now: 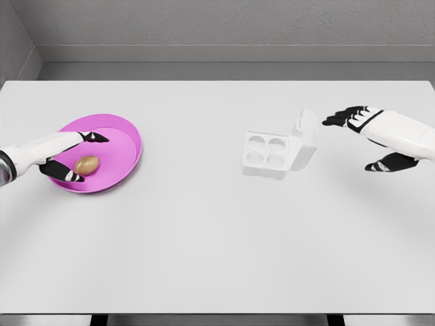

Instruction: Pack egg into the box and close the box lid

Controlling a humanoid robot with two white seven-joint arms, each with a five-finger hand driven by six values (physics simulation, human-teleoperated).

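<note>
In the pink plate [126,139], the left robot hand [68,157] brackets the egg [87,164]

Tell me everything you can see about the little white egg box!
The egg box is small and white, and looks like foam or plastic. Its tray has four round cups in two rows, all empty. The lid is open, standing up at the tray's right side. The box sits flat on the white table, a bit right of the middle. Nothing touches it: the right hand hovers just to its right, and the egg lies far off in the pink plate.
</note>
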